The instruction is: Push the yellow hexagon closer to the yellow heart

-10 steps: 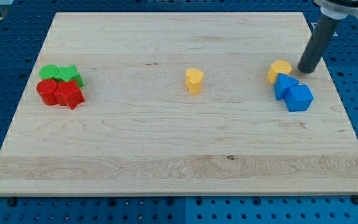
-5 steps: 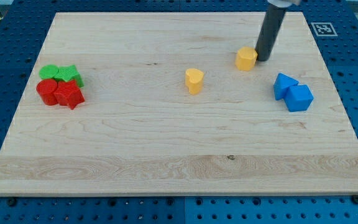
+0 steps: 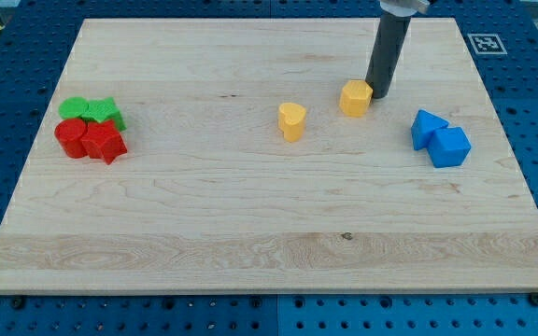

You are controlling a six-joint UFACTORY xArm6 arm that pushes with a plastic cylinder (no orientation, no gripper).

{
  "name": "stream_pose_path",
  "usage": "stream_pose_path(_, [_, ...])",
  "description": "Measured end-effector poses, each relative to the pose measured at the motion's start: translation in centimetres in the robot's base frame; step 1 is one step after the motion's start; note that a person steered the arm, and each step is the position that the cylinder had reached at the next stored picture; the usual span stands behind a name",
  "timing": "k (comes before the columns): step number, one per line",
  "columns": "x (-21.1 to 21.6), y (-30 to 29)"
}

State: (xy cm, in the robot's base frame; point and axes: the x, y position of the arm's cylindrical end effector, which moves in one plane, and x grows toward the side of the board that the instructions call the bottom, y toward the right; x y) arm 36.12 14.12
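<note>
The yellow hexagon (image 3: 355, 97) lies right of the board's middle, toward the view's top. The yellow heart (image 3: 291, 121) stands to its left and slightly lower, with a gap of about one block width between them. My tip (image 3: 377, 95) rests on the board against the hexagon's right side, and the dark rod rises from there to the view's top.
Two blue blocks (image 3: 440, 139) lie touching at the right. Two green blocks (image 3: 91, 109) and two red blocks (image 3: 89, 140) are clustered at the left. The wooden board (image 3: 250, 243) lies on a blue perforated table.
My tip has moved left from beside the blue blocks, pushing the yellow hexagon left and away from them toward the yellow heart. The other blocks have not moved.
</note>
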Motion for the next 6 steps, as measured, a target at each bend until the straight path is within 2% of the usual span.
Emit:
stream_pose_path(4, [0.6,-6.2])
stream_pose_path(6, [0.2,-7.1])
